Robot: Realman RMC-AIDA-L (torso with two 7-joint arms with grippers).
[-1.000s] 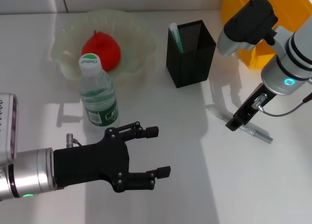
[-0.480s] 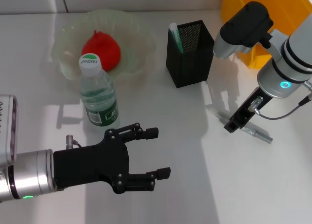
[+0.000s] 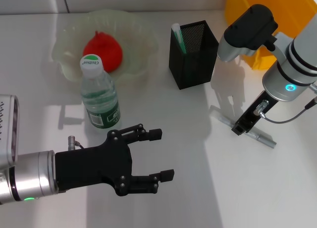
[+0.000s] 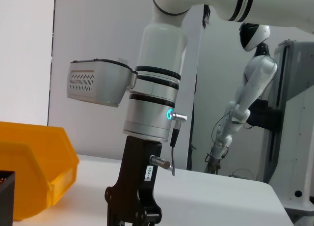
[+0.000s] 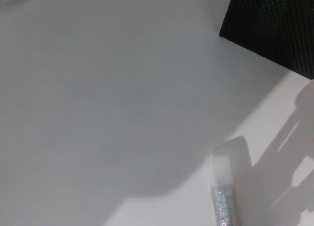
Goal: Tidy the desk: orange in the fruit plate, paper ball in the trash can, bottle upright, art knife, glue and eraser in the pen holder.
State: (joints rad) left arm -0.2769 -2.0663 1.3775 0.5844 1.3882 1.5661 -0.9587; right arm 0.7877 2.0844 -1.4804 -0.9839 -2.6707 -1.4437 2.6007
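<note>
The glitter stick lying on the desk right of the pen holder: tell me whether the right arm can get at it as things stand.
Probably yes. The right gripper hangs right above the glitter stick, which lies flat on open desk, apart from the pen holder. Nothing lies between them.

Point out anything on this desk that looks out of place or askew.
One thing stands out: a glittery stick lies flat on the table right of the pen holder, under the right gripper. The bottle stands upright, the orange sits in the fruit plate. The left gripper hangs open near the bottle.
</note>
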